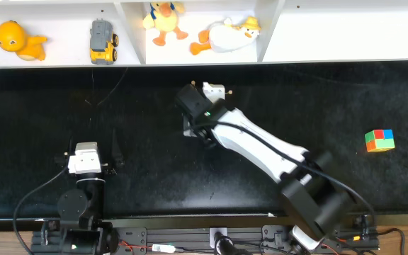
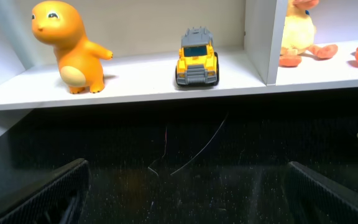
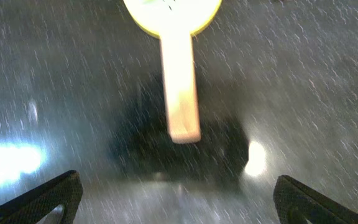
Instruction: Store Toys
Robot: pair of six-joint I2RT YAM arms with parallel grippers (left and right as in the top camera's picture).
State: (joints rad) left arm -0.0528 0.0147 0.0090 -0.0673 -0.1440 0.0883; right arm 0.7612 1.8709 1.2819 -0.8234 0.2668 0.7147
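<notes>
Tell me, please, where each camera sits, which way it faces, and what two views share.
Top: fixed above the table, looking down; shelf at the far edge; left arm and right arm show.
Left wrist: on the left arm, low, faces the shelf with orange toy, truck, duck; its open left gripper shows.
Right wrist: on the right arm, looks down at a yellow toy with a stick; its open right gripper shows.
Shared: top and left wrist both show orange toy, truck and duck.

Truck (image 1: 103,41) right of dinosaur (image 1: 21,40) on the shelf (image 1: 331,42) — cube (image 1: 379,140) far right on table (image 1: 154,163).
</notes>
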